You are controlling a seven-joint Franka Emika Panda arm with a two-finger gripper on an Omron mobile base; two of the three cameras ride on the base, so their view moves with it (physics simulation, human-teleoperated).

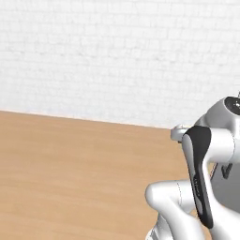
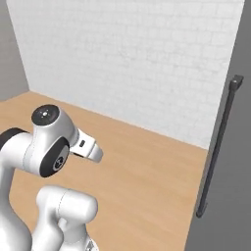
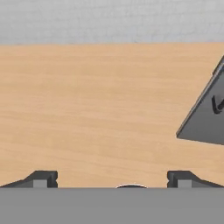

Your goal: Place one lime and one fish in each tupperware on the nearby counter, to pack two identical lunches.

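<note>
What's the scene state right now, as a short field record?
surface: light-brown wood-grain floor, bare where seen
backdrop: white brick wall
right side: tall dark grey panel with a slim dark bar handle
gripper: two-finger gripper, open, holding nothing, above the floor
limes, fish, tupperware: none seen

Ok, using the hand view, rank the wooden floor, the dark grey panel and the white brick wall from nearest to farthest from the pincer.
1. Floor: bare wood, well below the open pincer.
2. Dark grey panel: further on, off to the right of the view.
3. White brick wall: farthest, across the top beyond the floor's far edge.
</note>
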